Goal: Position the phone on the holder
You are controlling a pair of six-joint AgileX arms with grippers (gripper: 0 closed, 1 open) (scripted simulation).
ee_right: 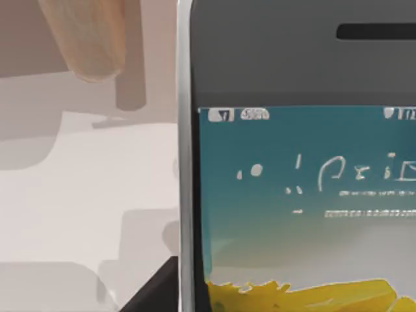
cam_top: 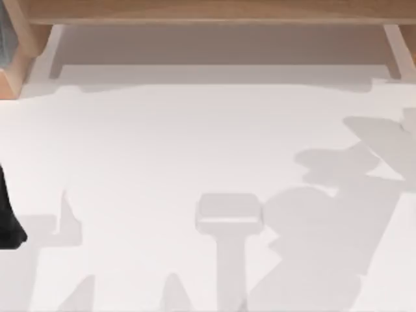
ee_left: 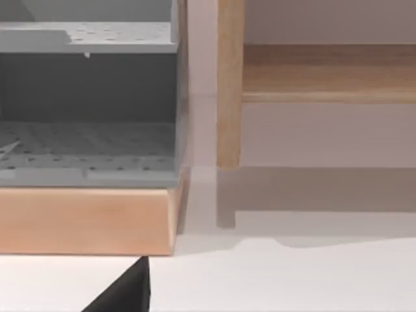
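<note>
The phone (ee_right: 292, 162) stands very close in the right wrist view, white-edged with a black front, a dark earpiece slot and a lit teal-and-yellow screen. A dark corner of my right gripper (ee_right: 151, 294) pokes in beside the phone's edge. I cannot tell whether the gripper holds it. A pale grey shape shows at the middle front of the white table (cam_top: 162, 143), and I cannot tell whether it is the holder. My left arm (cam_top: 8, 218) is a dark shape at the table's left edge, and a dark wedge of its gripper (ee_left: 123, 294) shows over the table.
A wooden frame (cam_top: 208, 12) runs along the table's far side, with a wooden post (ee_left: 229, 84) and a wooden leg (ee_right: 88, 39). A grey perforated shelf unit (ee_left: 88, 97) on a wooden base (ee_left: 84, 218) stands at the far left. Arm shadows fall across the right.
</note>
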